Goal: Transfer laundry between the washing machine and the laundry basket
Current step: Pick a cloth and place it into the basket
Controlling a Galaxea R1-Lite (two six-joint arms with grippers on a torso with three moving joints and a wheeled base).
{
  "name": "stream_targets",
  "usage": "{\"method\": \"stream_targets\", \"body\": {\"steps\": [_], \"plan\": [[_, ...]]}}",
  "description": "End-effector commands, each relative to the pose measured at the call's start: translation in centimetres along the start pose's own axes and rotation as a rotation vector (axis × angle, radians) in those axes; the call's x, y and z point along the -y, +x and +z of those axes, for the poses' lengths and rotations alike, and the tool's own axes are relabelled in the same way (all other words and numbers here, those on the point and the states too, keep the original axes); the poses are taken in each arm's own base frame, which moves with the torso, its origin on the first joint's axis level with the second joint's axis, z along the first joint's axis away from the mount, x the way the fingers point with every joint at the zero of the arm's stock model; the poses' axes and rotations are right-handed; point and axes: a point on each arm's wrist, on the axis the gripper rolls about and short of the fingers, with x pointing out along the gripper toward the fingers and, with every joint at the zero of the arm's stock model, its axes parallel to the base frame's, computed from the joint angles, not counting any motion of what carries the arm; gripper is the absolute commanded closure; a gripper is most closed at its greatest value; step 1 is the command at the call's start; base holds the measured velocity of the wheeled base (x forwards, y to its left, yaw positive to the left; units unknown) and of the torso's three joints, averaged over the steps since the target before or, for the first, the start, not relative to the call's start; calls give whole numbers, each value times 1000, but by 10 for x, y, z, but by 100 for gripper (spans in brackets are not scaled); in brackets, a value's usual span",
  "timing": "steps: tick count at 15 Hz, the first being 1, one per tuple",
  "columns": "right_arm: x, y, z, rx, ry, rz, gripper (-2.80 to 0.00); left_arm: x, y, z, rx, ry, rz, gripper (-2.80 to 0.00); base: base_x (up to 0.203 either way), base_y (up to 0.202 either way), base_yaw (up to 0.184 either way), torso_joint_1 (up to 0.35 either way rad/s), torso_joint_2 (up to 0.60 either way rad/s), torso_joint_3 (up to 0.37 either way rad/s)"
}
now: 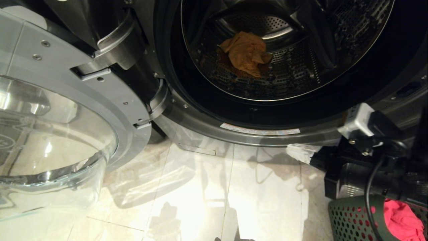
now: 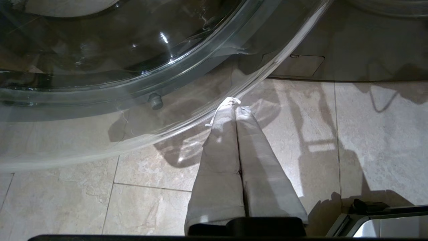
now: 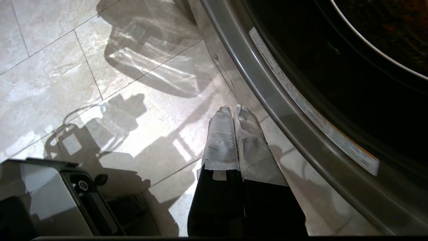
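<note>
right gripper [image 1: 297, 152] shut below washing machine [image 1: 200, 124] rim, yellow-orange garment [image 1: 247, 53] in drum

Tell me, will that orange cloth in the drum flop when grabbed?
Probably. The orange cloth lies crumpled in folds, so it should droop and look light. It might snag a little on the drum's holes.

The green laundry basket [image 1: 351, 217], just below the right gripper [image 1: 301, 153], is cut off by the picture's corner, so only one holed wall shows. The black arm [image 1: 367, 167] hides part of the pink cloth [image 1: 401, 222] inside it. Up beyond the gripper, the drum [image 1: 284, 67] runs past the top edge. The words on the white strip [image 1: 260, 130] are too small to read.
</note>
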Motion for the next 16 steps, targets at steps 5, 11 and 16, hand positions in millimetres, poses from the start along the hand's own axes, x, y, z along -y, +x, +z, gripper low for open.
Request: {"method": "stream_targets", "body": {"steps": [5,11,16], "plan": [[-6,115,0,20,68,-237,0,1,2,-11,-40,-6,-4,0,0,0,0,0,0,0],[52,167,20,132,140,-578,0,1,2,-11,-40,-7,-4,0,0,0,0,0,0,0],[108,197,15,198,155,-720,0,1,2,-12,-42,-4,-4,0,0,0,0,0,0,0]]}}
